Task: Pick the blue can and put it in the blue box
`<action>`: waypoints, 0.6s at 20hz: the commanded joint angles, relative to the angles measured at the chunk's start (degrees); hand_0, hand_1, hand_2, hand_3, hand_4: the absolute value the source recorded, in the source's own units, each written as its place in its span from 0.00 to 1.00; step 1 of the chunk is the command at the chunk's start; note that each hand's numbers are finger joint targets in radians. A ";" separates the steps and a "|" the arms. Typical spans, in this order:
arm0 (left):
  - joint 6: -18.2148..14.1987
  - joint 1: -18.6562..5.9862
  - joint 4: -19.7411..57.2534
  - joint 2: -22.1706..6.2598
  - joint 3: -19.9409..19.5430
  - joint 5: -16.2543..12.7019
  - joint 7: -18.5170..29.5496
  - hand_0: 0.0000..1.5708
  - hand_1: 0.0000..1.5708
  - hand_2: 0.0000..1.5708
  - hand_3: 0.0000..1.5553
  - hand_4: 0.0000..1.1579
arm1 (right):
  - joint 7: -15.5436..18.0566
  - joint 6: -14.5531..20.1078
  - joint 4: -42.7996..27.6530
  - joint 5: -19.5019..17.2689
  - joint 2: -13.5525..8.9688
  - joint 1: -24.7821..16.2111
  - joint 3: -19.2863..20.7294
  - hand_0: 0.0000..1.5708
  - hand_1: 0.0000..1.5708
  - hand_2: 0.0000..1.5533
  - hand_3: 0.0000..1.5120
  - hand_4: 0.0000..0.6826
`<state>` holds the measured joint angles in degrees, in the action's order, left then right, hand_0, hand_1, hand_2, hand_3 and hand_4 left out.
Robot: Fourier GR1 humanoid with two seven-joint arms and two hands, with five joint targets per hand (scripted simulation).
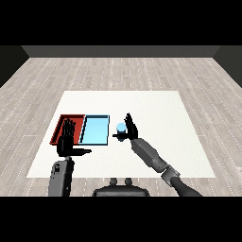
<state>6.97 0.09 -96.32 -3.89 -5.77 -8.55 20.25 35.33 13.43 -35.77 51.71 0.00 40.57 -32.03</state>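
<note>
The right hand (129, 128) is open beside the blue can (121, 127), thumb toward the near side and fingers upright, not yet holding it, just to the right of the light blue tray (95, 129) and outside its rim. The left hand (66, 140) has its fingers straight and thumb spread, holding nothing, over the near edge of the red tray (61, 124) on the white table (156, 118)

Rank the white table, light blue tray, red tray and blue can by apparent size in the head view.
1. White table.
2. Light blue tray and red tray: look alike; the left hand covers part of the red one.
3. Blue can, smallest, at the right hand.
</note>
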 commanded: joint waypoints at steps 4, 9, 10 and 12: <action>0.76 -2.80 1.67 -1.41 -1.89 -1.91 -1.70 0.00 0.00 0.00 0.00 0.00 | 0.62 -4.01 8.89 5.14 0.00 5.43 -1.48 0.00 0.00 0.00 0.00 0.00; 1.27 1.46 3.65 0.14 -0.11 1.34 4.96 0.00 0.00 0.00 0.00 0.00 | 2.21 13.39 7.72 8.16 0.00 5.64 -4.42 0.98 0.98 0.97 0.98 0.94; -1.18 -4.89 2.78 -0.12 -0.02 0.77 -1.50 0.00 0.00 0.00 0.00 0.00 | 3.19 15.79 5.52 6.36 0.00 3.34 -5.86 0.98 0.98 0.96 0.96 0.96; 0.10 0.54 -0.92 0.01 0.28 0.30 -0.26 0.00 0.00 0.00 0.00 0.00 | 3.88 15.11 9.55 6.85 0.00 3.84 -6.90 0.95 0.95 0.95 0.95 0.93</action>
<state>7.13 -1.05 -96.01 -4.61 -6.50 -8.93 19.42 38.46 24.61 -28.67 58.57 0.00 44.26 -37.18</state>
